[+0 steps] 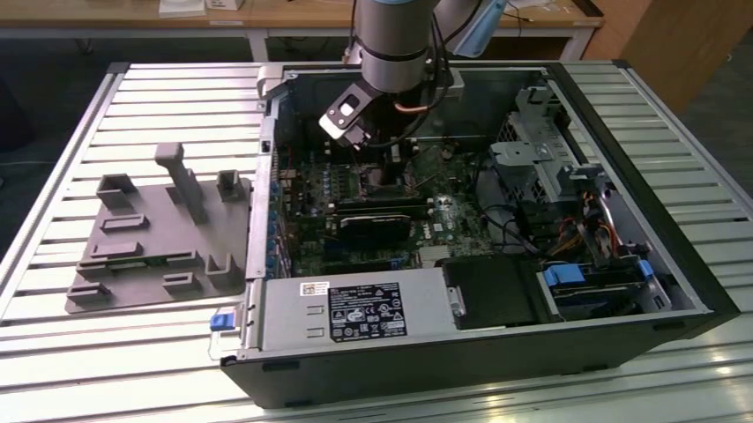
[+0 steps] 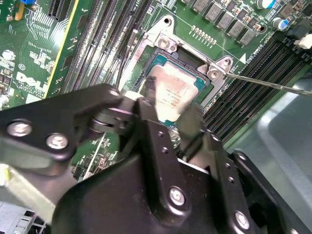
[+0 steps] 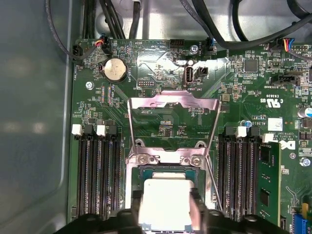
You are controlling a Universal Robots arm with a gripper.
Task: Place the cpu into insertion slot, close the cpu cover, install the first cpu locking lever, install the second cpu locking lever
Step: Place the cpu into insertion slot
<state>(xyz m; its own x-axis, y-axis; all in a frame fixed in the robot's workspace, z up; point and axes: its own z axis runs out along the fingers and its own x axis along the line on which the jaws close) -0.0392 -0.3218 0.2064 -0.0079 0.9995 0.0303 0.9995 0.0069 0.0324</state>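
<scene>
In both wrist views my gripper (image 3: 165, 214) (image 2: 168, 114) has its fingertips (image 3: 136, 208) against two opposite sides of the cpu (image 3: 165, 197) (image 2: 173, 92), a pale silver square chip. The chip lies level over the insertion slot (image 3: 146, 170) (image 2: 190, 54), inside its silvery rim; I cannot tell whether it is fully seated. The cpu cover (image 3: 170, 99) is swung open and lies back over the board beyond the slot. A thin wire locking lever (image 3: 212, 180) (image 2: 273, 84) stands free beside the slot. In the exterior view the gripper (image 1: 394, 172) reaches down into the open computer case.
Black memory slots (image 3: 95, 170) run along both sides of the socket, with a green card (image 3: 268, 175) beside one bank. Cables (image 3: 112, 19) hang near the case wall. Drive cages (image 1: 553, 159) and the power supply (image 1: 353, 313) crowd the case. A grey fixture (image 1: 159, 238) sits on the table.
</scene>
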